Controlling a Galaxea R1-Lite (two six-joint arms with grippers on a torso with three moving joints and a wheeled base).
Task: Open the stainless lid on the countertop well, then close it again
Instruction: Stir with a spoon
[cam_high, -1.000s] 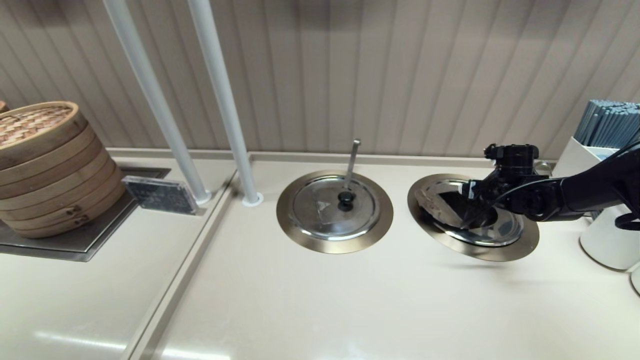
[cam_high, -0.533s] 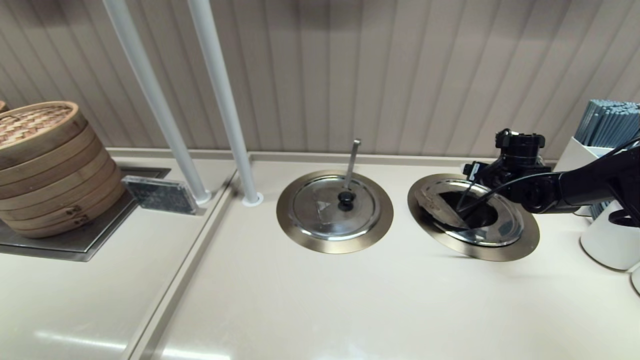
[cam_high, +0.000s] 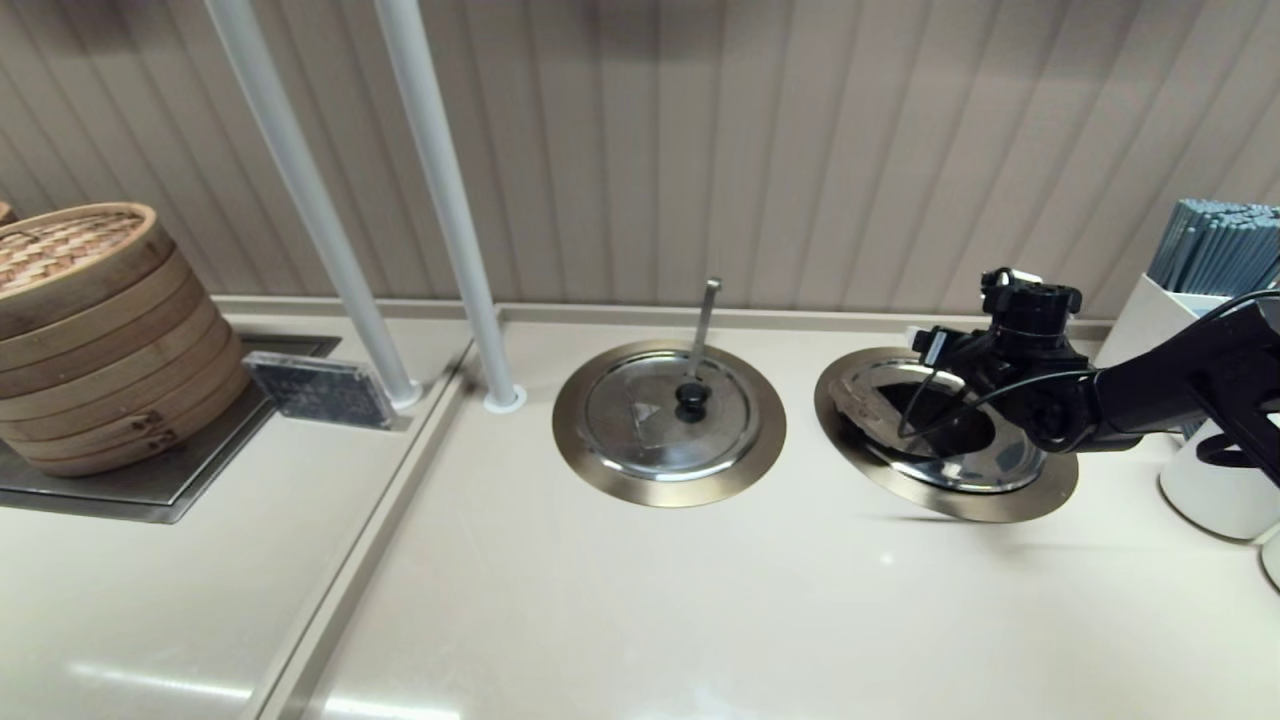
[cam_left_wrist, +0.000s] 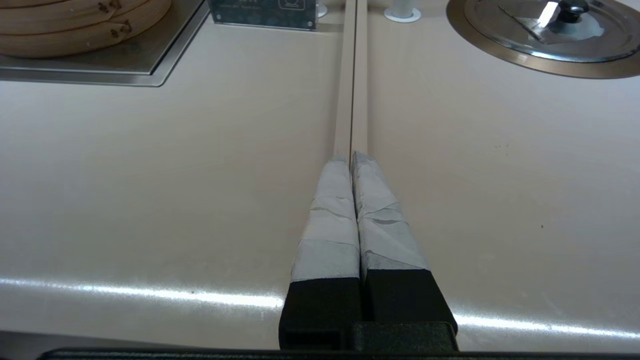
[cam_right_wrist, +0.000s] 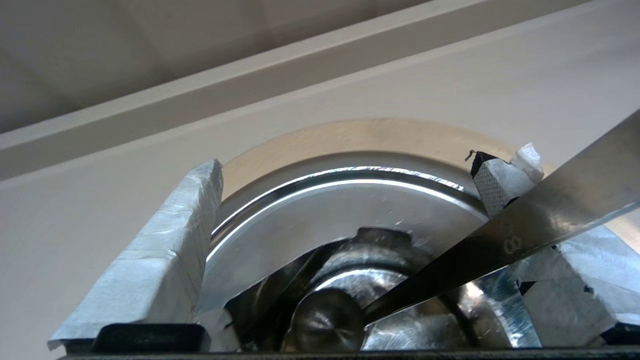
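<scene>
The stainless lid (cam_high: 985, 465) lies in the countertop well, whose bronze-gold ring (cam_high: 1000, 505) sits at the right of the counter. My right gripper (cam_high: 925, 380) hovers over the lid's back half, reaching in from the right. In the right wrist view the right gripper (cam_right_wrist: 357, 167) is open, its taped fingers (cam_right_wrist: 165, 240) wide apart astride the lid (cam_right_wrist: 320, 210). The knob (cam_right_wrist: 325, 325) sits low between them, untouched. The slanting ladle handle (cam_right_wrist: 525, 235) crosses in front of one finger. My left gripper (cam_left_wrist: 352, 157) is shut and empty above the counter seam.
A twin lid (cam_high: 650, 420) with a vertical ladle handle (cam_high: 705, 320) sits mid-counter. Two white poles (cam_high: 450, 200) rise to the left of it. A bamboo steamer stack (cam_high: 90, 330) and a small sign (cam_high: 320, 390) stand left. White holders (cam_high: 1215, 490) with blue-grey sticks (cam_high: 1215, 250) crowd the right edge.
My right gripper has drawn back from the lid's centre toward the back wall, then edged slightly left. The lid stays in the well.
</scene>
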